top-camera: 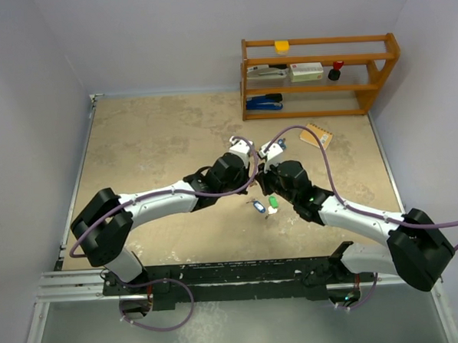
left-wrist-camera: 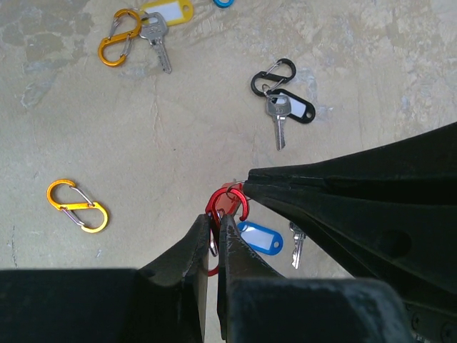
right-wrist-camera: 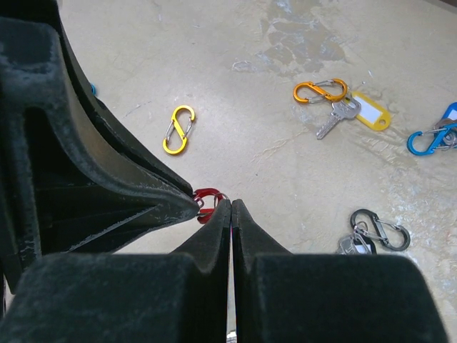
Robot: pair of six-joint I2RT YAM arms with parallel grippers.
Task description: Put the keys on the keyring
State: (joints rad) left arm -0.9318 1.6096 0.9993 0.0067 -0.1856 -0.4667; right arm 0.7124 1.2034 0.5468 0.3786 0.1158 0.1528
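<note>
Top view: left arm (top-camera: 161,199) and right arm (top-camera: 346,210) converge mid-desk (top-camera: 151,145). A blue-tag key (top-camera: 258,207) and a green-tag key (top-camera: 274,203) lie just beneath them; jaws not discernible here. Left wrist view: left gripper (left-wrist-camera: 216,220), jaws pinching the lower loop of a red clip (left-wrist-camera: 227,202). The right gripper (left-wrist-camera: 248,184) meets the clip's upper loop from the right. The blue-tag key lies loose below. A black-tag key (left-wrist-camera: 285,111) is hooked to a black clip (left-wrist-camera: 273,75), a yellow-tag key (left-wrist-camera: 166,13) to an orange clip (left-wrist-camera: 118,37); a spare clip (left-wrist-camera: 77,206) lies bare. Right wrist view: right gripper, jaws pressed together, tips against the red clip; whether they nip it cannot be told. Step judged in hand: finishing hooking the red-tag key to the red clip. The next move calls for pressing its gate open and threading a loose key's hole on without dropping the clip.
</note>
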